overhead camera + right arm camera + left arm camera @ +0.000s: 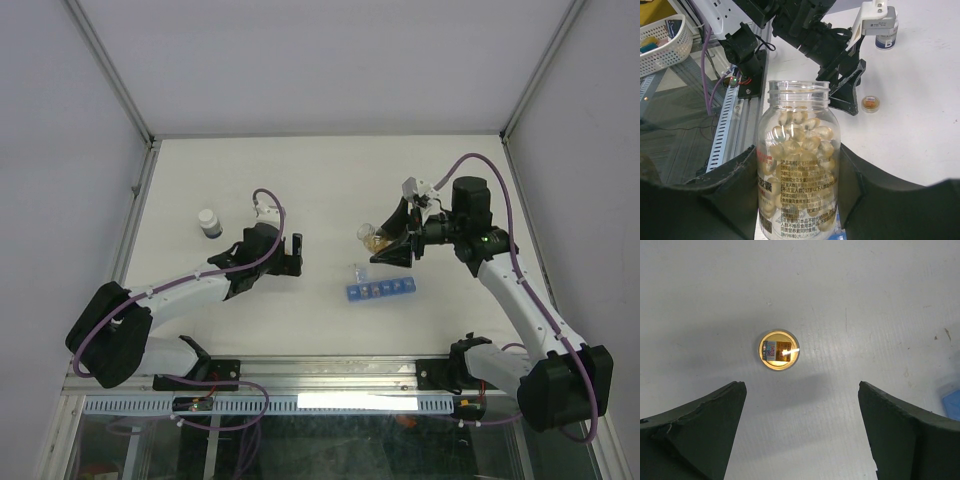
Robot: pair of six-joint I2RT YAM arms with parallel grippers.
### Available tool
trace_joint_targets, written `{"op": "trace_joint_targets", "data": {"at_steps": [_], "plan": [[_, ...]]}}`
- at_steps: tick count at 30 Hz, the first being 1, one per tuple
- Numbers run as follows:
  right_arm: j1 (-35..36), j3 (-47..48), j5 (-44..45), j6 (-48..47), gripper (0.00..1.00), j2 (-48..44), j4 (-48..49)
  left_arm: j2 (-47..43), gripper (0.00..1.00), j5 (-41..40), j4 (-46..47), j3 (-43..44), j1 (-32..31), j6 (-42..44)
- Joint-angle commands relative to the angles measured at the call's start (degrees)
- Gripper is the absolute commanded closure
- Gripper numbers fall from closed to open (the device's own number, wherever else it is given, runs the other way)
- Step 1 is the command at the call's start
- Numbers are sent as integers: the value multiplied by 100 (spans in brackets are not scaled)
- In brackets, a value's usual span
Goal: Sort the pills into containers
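White surface enclosed by pale walls. One blue pill-organiser strip lies just base-ward of my right tool, which is clamped on one uncapped pill bottle. My left tool, fingers wide apart, hangs over one small round amber item. One white bottle stands to its left.

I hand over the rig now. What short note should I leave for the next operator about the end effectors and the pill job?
Left end effector: open, empty, facing the cap on the table.
Right end effector: shut on the uncapped pill bottle, nearly full.
Blue organiser: on the table near the bottle.
Done: cap off.
To do: pills into the organiser.
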Motion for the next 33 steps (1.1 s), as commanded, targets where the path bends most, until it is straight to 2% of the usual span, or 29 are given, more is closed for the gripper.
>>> {"op": "trace_joint_targets", "data": {"at_steps": [1, 20, 31, 33], "plan": [[-49, 47, -224, -55, 100, -133, 204, -79, 1, -80, 314, 32, 67, 139], [-135, 7, -313, 33, 100, -133, 285, 447, 3, -746, -476, 597, 70, 36], [-137, -8, -347, 42, 100, -133, 292, 1287, 14, -966, -920, 1273, 67, 74], [-143, -8, -348, 42, 100, -133, 294, 1445, 19, -956, -985, 1406, 70, 131]]}}
